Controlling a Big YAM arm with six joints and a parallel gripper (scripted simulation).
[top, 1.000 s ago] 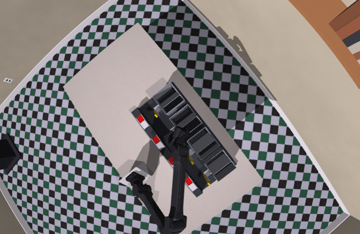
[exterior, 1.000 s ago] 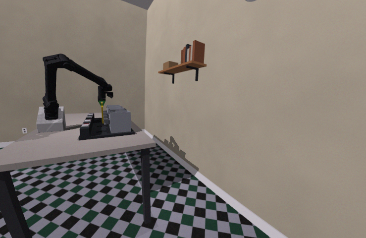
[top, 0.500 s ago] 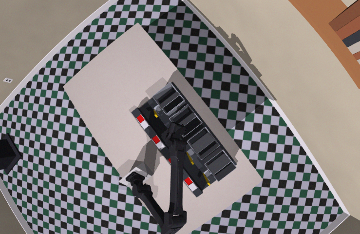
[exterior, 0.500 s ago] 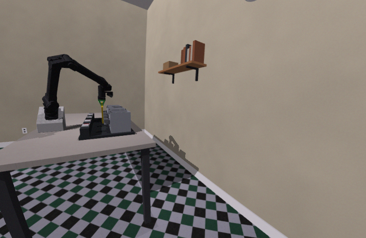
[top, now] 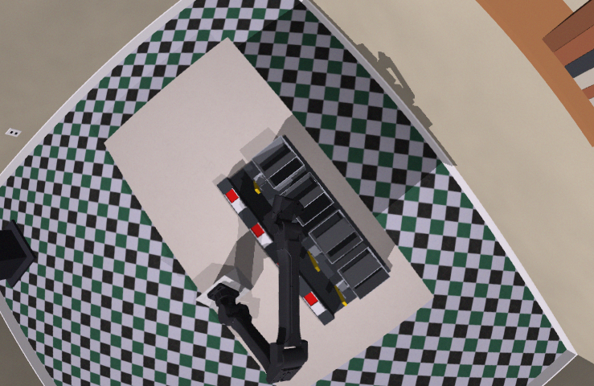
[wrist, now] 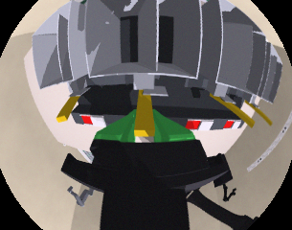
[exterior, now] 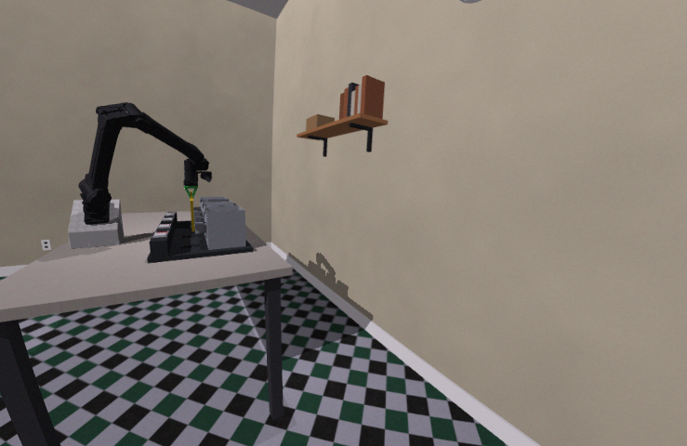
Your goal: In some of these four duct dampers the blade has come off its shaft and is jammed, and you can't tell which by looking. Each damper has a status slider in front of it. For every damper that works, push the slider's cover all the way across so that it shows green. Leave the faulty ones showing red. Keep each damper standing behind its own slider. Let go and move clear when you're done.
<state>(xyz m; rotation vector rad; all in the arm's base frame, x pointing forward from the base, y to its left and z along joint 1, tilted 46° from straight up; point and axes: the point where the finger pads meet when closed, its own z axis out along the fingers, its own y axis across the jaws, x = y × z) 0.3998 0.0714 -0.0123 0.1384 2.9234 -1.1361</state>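
Note:
Four grey dampers stand in a row; in the top view they are the first point(top: 272, 157), second point(top: 323, 199), third point(top: 333, 231) and fourth point(top: 360, 268) from the top. My gripper point(exterior: 191, 196) point(wrist: 145, 113) points down, its green fingers shut on the yellow handle point(exterior: 192, 214) point(wrist: 145, 103) of the second damper point(wrist: 104, 48). Dark gaps show on both sides inside that damper. The first slider point(top: 231, 195) point(wrist: 87, 120), second slider point(top: 256, 229) and fourth slider point(top: 310, 298) show red with white covers beside. The third is mostly hidden by my arm in the top view, but shows red in the wrist view point(wrist: 192, 125).
The first damper's handle point(top: 256, 186) point(wrist: 67, 109) stands left of the gripper in the wrist view. The third handle point(top: 313, 260) point(wrist: 234, 111) and fourth handle point(top: 341, 296) point(wrist: 260, 114) slant on the right. All stand on a black base point(exterior: 209, 253) on the table point(top: 178, 127).

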